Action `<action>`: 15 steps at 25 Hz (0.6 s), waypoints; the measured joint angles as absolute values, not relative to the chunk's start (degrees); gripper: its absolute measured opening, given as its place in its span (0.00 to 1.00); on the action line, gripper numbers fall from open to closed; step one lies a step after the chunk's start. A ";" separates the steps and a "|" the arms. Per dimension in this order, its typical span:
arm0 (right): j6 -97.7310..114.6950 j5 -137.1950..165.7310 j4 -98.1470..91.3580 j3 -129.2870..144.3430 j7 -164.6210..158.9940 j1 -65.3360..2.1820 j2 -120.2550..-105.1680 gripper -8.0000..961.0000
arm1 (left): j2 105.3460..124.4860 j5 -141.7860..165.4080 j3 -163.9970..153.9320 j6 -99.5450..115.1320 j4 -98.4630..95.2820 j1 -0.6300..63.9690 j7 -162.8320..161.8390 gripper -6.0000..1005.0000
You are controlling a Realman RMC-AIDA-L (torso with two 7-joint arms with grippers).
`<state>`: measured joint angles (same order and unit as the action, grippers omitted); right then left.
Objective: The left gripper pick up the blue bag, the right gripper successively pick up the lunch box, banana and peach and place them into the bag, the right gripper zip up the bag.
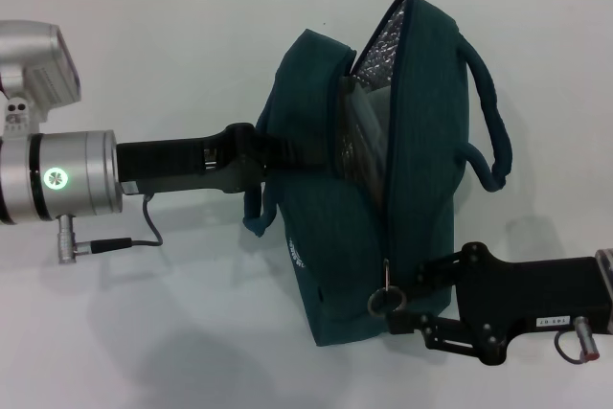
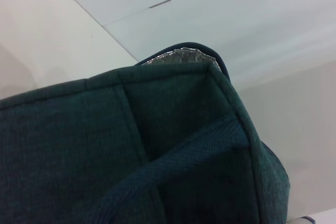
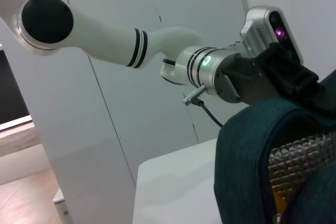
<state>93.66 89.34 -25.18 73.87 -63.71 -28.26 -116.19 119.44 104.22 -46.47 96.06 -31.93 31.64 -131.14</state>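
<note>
Blue bag standing on white table, mouth partly open, foil lining showing. My left gripper clamped on bag's left side near handle. My right gripper at ring pull, low on bag; jaw state I cannot tell

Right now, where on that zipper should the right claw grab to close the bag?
Probably the metal ring pull, low on the blue bag at the near end of the zipper. It hangs free of the fabric just beside the right gripper, so pinching it from the robot's right looks easiest. The left gripper steadies the bag opposite.
</note>
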 joint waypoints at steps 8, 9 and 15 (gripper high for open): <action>92.72 88.24 -25.07 74.60 -63.62 -28.39 -116.19 0.29 | 119.44 104.17 -46.50 96.06 -31.86 31.99 -131.14 0.10; 92.59 88.22 -25.05 74.71 -63.59 -28.46 -116.19 0.29 | 119.44 104.17 -46.50 96.06 -31.86 32.05 -131.14 0.10; 91.05 88.22 -24.44 74.97 -63.44 -29.02 -116.19 0.22 | 119.44 104.23 -46.49 96.06 -31.82 32.22 -131.09 0.11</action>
